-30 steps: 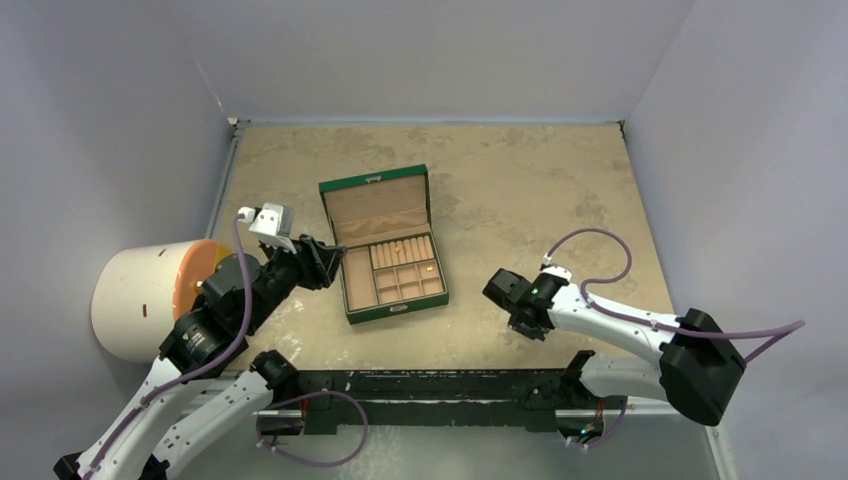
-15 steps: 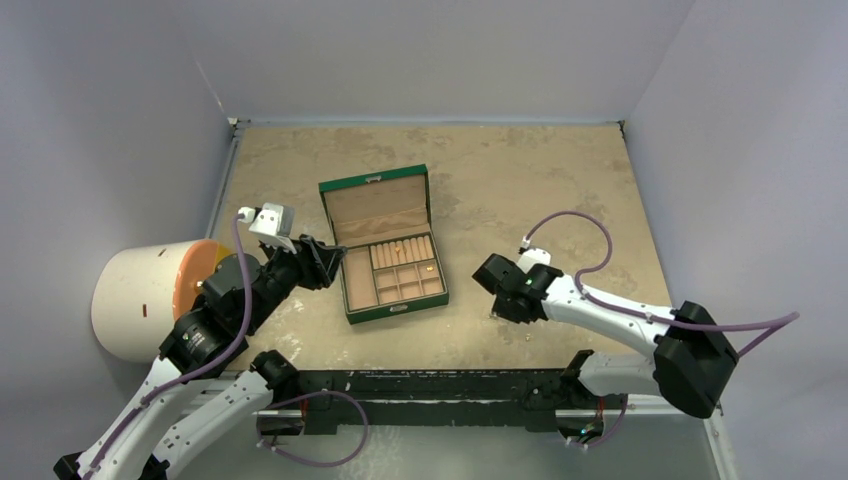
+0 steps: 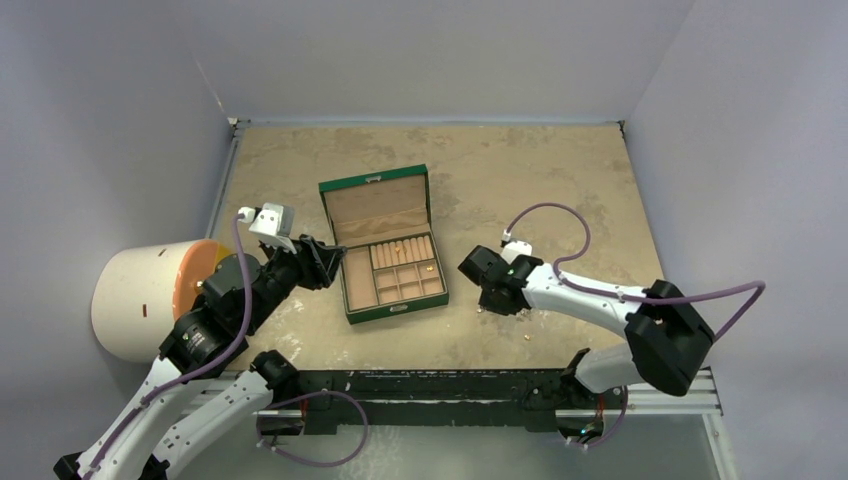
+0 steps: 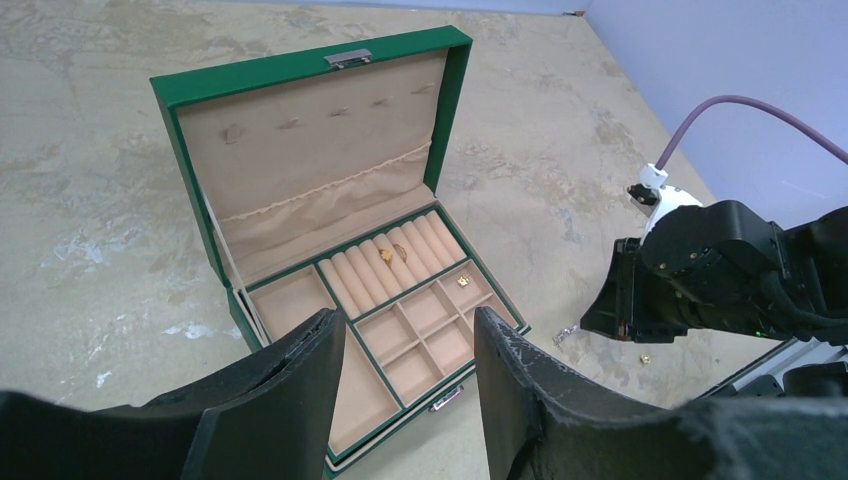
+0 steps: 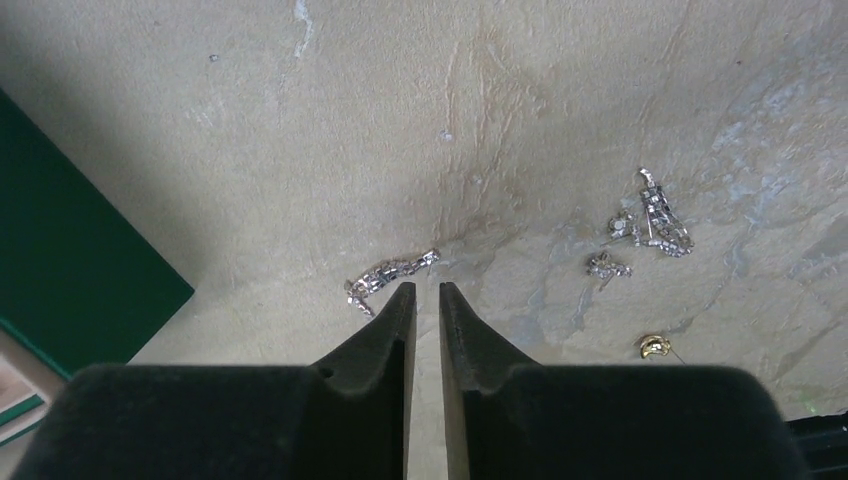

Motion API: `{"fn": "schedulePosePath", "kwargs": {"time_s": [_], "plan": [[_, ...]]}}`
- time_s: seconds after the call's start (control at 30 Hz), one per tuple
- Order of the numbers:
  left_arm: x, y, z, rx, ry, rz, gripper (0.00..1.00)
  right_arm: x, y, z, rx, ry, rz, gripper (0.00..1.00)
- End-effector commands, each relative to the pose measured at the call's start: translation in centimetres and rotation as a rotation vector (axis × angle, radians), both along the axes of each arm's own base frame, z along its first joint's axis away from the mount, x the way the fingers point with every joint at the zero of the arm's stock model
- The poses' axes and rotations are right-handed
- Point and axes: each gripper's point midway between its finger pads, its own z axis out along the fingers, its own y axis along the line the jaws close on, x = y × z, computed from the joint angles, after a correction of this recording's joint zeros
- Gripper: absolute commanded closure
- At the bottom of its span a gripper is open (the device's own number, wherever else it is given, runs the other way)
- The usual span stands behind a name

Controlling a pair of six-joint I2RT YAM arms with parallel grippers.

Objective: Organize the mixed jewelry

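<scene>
The green box [image 3: 378, 212] is placed at the middle of the table [image 3: 540, 170] with its lid raised. The left gripper [image 4: 408, 325] is held just beside the left side of the box. Its jaws are partly open and nothing is gripped between them.

Three pieces of the mixed jewelry are located inside the box. Two gold pieces are seated on the ring rolls [image 4: 355, 275]. A third gold item [image 4: 463, 281] is lodged in the square compartment next to the rolls, on the right side of the grid.

The right gripper [image 5: 424, 290] is pointed down at the table, to the right of the box. Its jaws are parted by a narrow slit only, and nothing is held between them. A silvery chain piece [image 5: 390, 275] is laid on the table just beyond one fingertip. Whether it is touched cannot be determined.

Further silvery pieces [image 5: 655, 215] are grouped well apart from the chain piece, on the side away from the box. A small gold earring [image 5: 653, 346] is positioned near them, closer to the arm. All of these loose pieces are located on the bare table, outside the box.
</scene>
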Motion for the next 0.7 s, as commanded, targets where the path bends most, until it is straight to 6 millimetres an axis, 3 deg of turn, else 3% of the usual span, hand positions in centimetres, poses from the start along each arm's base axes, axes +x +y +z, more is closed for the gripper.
{"fn": "schedulePosePath", "kwargs": {"time_s": [0.0, 0.37, 0.67], "plan": [[0.2, 0.1, 0.5, 0.005, -0.029, 0.003, 0.5, -0.1, -1.1, 1.8, -0.002, -0.034, -0.042, 0.81], [0.0, 0.0, 0.7, -0.002, -0.035, -0.01, 0.5, -4.5, -8.1, 2.6, -0.107, -0.026, -0.31, 0.74], [-0.2, 0.1, 0.8, -0.01, -0.041, -0.015, 0.5, -6.2, -10.2, 1.7, -0.137, -0.021, -0.441, 0.71]]}}
